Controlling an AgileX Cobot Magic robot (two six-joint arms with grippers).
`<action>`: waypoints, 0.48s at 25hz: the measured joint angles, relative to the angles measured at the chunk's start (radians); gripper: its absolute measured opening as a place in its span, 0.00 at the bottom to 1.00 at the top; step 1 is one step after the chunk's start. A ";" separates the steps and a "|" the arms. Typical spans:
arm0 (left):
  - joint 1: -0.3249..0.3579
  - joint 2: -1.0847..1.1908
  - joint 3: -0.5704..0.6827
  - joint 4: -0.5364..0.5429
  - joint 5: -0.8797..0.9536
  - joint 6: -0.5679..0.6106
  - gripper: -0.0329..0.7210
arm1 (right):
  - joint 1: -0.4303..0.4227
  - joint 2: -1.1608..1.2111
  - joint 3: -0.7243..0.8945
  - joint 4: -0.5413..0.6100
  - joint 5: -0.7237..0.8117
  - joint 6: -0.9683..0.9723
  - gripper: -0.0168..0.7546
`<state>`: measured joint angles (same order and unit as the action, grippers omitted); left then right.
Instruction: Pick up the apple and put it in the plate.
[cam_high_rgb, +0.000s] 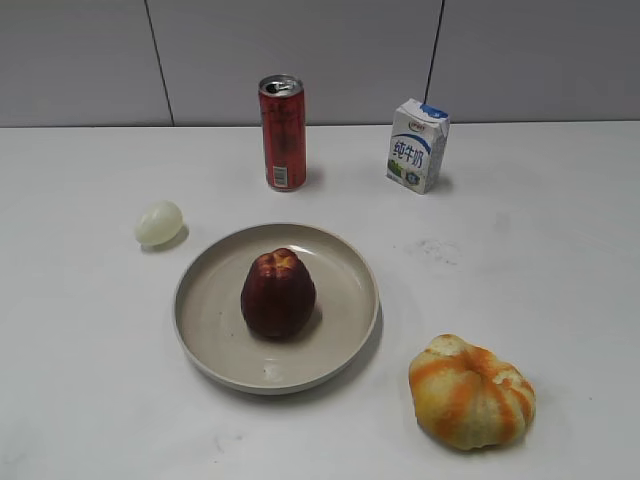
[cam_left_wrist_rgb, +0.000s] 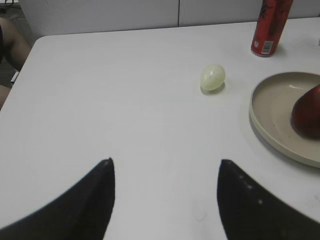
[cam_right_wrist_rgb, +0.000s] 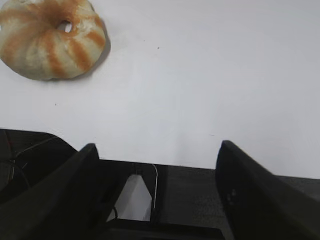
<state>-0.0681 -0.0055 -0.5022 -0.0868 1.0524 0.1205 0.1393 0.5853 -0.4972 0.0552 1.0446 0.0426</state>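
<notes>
The dark maroon apple (cam_high_rgb: 278, 293) with its lighter orange-pink top stands upright in the middle of the beige plate (cam_high_rgb: 205, 305). In the left wrist view the plate (cam_left_wrist_rgb: 272, 100) shows at the right edge with part of the apple (cam_left_wrist_rgb: 307, 112) in it. My left gripper (cam_left_wrist_rgb: 166, 167) is open and empty over bare table, well left of the plate. My right gripper (cam_right_wrist_rgb: 156, 150) is open and empty at the table's front edge. Neither gripper shows in the exterior view.
A red can (cam_high_rgb: 282, 132) and a white milk carton (cam_high_rgb: 417, 145) stand at the back. A pale egg-shaped object (cam_high_rgb: 158, 222) lies left of the plate. An orange-and-yellow ribbed pumpkin-like fruit (cam_high_rgb: 470, 392) lies at front right, also in the right wrist view (cam_right_wrist_rgb: 50, 37).
</notes>
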 joint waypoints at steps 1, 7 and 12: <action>0.000 0.000 0.000 0.000 0.000 0.000 0.69 | 0.000 -0.039 0.000 0.000 0.000 0.000 0.76; 0.000 0.000 0.000 0.000 0.000 0.000 0.69 | 0.000 -0.239 0.000 0.000 0.000 -0.001 0.76; 0.000 0.000 0.000 0.000 0.000 0.000 0.69 | 0.000 -0.387 0.000 0.000 0.000 -0.001 0.76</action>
<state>-0.0681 -0.0055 -0.5022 -0.0868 1.0524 0.1205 0.1393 0.1985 -0.4972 0.0552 1.0446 0.0417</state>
